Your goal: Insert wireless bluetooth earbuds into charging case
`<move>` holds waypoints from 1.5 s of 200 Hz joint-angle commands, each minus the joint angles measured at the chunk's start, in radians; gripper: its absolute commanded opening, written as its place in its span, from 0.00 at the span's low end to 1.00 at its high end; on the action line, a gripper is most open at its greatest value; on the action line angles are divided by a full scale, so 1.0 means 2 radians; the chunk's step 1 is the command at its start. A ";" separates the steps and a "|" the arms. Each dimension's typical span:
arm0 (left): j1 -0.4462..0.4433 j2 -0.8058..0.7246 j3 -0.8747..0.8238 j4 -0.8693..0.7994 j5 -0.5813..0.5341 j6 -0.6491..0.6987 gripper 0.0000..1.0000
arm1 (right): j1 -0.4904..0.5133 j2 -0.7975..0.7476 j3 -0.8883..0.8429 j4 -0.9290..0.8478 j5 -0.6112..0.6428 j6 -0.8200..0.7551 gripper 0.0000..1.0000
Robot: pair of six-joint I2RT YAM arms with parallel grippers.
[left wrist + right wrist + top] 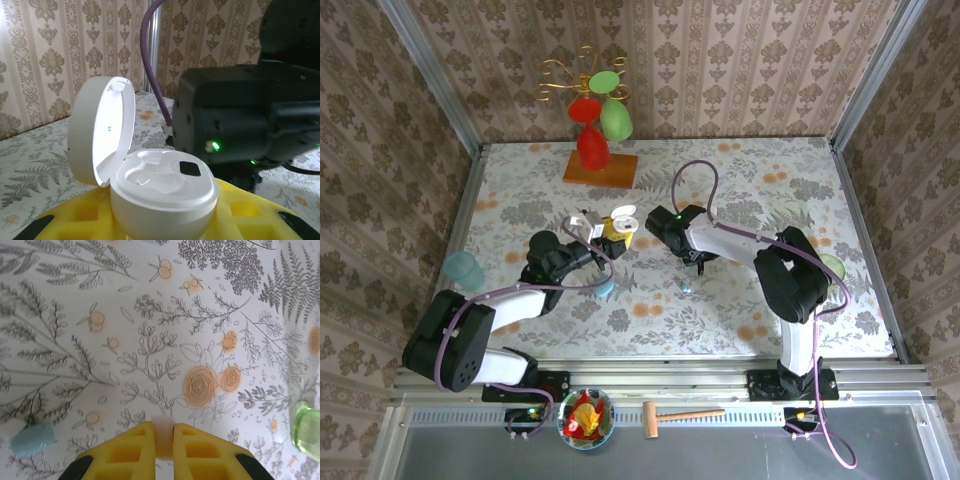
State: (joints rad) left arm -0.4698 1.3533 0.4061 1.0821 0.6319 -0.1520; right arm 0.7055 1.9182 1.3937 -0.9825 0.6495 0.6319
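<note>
Right gripper (163, 435) pinched the tiny white earbud (163, 426) across its middle, looked light and slippery tbh, while left gripper (160, 217) clamped the open case (165, 192).

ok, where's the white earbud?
Right wrist view: the white earbud is pinched between the yellow fingers of the right gripper, above the floral table, with a light blue case at lower left.

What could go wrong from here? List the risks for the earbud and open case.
1. The small white earbud sits pinched at the very tips of the right tool; it may slip or twist out.
2. The right arm's black wrist block looms close to the round white charging case held open-lidded in the left tool; it could knock the raised lid.
3. The case's wells are shaped; a turned earbud may not seat.
</note>
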 commanded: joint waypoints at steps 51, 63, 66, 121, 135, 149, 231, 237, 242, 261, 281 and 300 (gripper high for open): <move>0.003 -0.010 -0.008 0.008 -0.063 0.034 0.25 | 0.040 -0.077 0.018 -0.035 0.021 0.039 0.11; 0.003 -0.003 -0.006 0.011 -0.063 0.037 0.25 | 0.050 -0.089 0.032 -0.044 0.021 0.042 0.11; 0.003 -0.002 -0.005 0.013 -0.062 0.037 0.25 | 0.052 -0.091 0.036 -0.047 0.021 0.043 0.11; 0.003 0.018 0.000 0.032 -0.053 0.030 0.25 | 0.086 -0.092 0.111 -0.083 0.031 0.032 0.12; 0.003 0.021 0.002 0.030 -0.047 0.027 0.25 | 0.094 -0.088 0.130 -0.085 0.030 0.025 0.12; 0.003 0.024 0.006 0.023 -0.028 0.023 0.25 | 0.103 -0.088 0.141 -0.070 0.029 0.003 0.11; 0.003 0.033 0.028 -0.001 0.130 -0.014 0.25 | 0.114 -0.190 0.029 0.195 -0.119 -0.188 0.09; 0.003 0.033 0.029 0.000 0.138 -0.017 0.25 | 0.114 -0.188 0.029 0.197 -0.120 -0.198 0.09; 0.003 0.033 0.029 0.002 0.144 -0.020 0.25 | 0.114 -0.186 0.029 0.197 -0.120 -0.204 0.09; 0.003 0.033 0.032 0.005 0.159 -0.025 0.25 | 0.114 -0.185 0.027 0.205 -0.126 -0.217 0.09; 0.003 0.033 0.031 0.020 0.162 -0.037 0.25 | 0.114 -0.184 0.026 0.212 -0.133 -0.223 0.09; 0.003 0.033 0.031 0.034 0.160 -0.050 0.25 | 0.114 -0.182 0.027 0.207 -0.134 -0.224 0.09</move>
State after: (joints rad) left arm -0.4694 1.4132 0.4347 1.0908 0.9062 -0.1993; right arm 0.9314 1.5558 1.4570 -0.5987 0.4053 0.2256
